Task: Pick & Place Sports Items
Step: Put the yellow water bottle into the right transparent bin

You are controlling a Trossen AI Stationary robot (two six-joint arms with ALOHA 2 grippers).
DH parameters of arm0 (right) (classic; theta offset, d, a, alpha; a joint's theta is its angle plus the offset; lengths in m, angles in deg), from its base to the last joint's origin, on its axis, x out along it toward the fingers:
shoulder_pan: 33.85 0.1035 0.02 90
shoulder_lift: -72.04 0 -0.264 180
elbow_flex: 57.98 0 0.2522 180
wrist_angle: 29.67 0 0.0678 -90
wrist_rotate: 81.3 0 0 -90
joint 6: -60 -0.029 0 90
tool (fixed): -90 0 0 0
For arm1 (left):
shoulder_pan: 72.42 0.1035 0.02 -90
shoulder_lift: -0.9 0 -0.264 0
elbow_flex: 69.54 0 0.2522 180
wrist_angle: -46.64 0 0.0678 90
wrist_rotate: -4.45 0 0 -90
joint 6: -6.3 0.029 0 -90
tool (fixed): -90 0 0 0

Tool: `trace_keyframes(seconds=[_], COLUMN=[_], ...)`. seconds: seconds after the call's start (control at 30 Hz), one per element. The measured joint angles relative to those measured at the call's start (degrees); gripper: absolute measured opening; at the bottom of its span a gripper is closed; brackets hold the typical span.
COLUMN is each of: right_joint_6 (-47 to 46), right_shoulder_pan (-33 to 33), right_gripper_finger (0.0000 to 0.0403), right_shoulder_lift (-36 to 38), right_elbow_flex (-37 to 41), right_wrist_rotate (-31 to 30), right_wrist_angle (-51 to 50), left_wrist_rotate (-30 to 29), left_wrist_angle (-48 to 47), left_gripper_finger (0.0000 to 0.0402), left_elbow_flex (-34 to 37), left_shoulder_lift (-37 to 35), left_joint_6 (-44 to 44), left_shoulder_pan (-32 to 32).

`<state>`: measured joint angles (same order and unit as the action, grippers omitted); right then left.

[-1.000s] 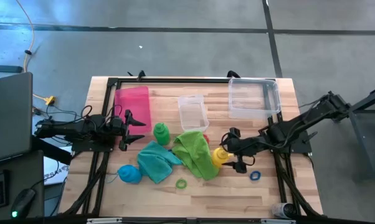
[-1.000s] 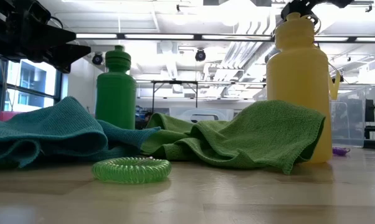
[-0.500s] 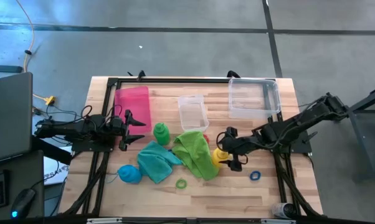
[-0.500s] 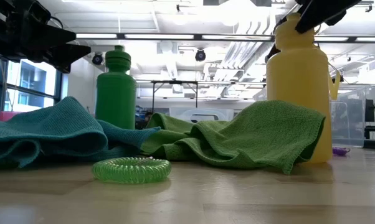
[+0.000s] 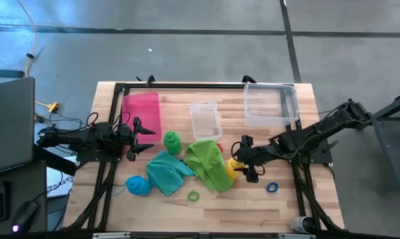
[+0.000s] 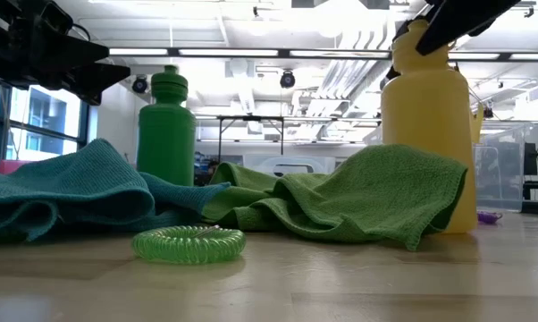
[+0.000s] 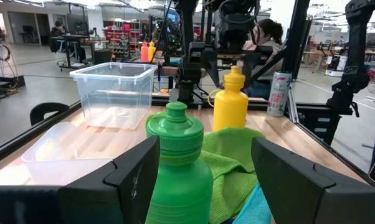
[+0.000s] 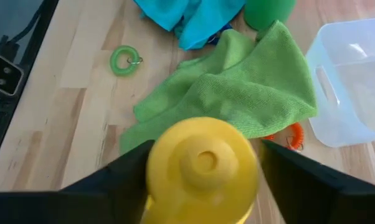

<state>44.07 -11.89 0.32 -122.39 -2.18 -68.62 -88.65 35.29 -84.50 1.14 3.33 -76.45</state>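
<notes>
High view: right gripper (image 5: 243,161) sits at the yellow bottle (image 5: 234,166), a finger on either side of the bottle top — whether they press it can't be told from here. The yellow bottle stands right beside the edge of the lime green towel (image 5: 208,163). Left gripper (image 5: 147,139) waits on the left side of the table (image 5: 253,206), fingers apart, nothing between them, green bottle (image 5: 171,141) just ahead of it. Teal towel (image 5: 165,172) lies beside the lime one, touching it; blue bottle (image 5: 138,186) lies on its side near the table's left edge. Green ring (image 5: 193,196) in front of the towels, blue ring (image 5: 272,187) near the right gripper. Pink tray (image 5: 142,114), a small clear box (image 5: 205,120) and a large clear box (image 5: 270,104) sit at the back.

Low view: yellow bottle (image 6: 429,116) upright, lime green towel (image 6: 358,201) draped against its base; a dark finger (image 6: 448,20) crosses the bottle's cap. Green bottle (image 6: 166,121) upright behind the teal towel (image 6: 63,190). Green ring (image 6: 189,243) flat on the wood in front.

Left wrist view: green bottle (image 7: 178,171) sits between the spread fingers (image 7: 128,180), untouched. Yellow bottle (image 7: 230,99) stands farther off.

Right wrist view: yellow bottle cap (image 8: 202,169) fills the gap between the two fingers (image 8: 122,186) — contact can't be told. An orange ring (image 8: 293,137) peeks out by the lime towel's edge.
</notes>
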Motion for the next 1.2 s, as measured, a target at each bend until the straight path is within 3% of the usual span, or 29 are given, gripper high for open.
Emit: trace_keyframes(seconds=[0.17, 0.5, 0.8, 1.2], right_joint_6=[1.64, 3.68, 3.55, 10.19], right_shoulder_pan=[0.0, 0.04, 0.0, -2.02], right_gripper_finger=[0.0201, 0.0201, 0.0208, 0.0207], right_shoulder_lift=[0.0, 3.74, 12.32, 17.59], right_elbow_flex=[0.0, 0.02, -0.07, -15.98], right_wrist_rotate=[0.85, 1.88, 1.86, -7.19], right_wrist_angle=[-0.02, -3.0, -7.22, -23.37], left_wrist_rotate=[0.0, 0.0, 0.0, 0.0], left_wrist_angle=[0.0, 0.0, 0.0, 0.0], left_gripper_finger=[0.0249, 0.0249, 0.0249, 0.0249], left_elbow_flex=[0.0, 0.01, -0.01, -0.01], left_shoulder_lift=[0.01, 0.0, -0.01, -0.01], left_joint_6=[0.01, 0.01, 0.01, 0.01], left_shoulder_pan=[0.0, -0.01, -0.01, 0.0])
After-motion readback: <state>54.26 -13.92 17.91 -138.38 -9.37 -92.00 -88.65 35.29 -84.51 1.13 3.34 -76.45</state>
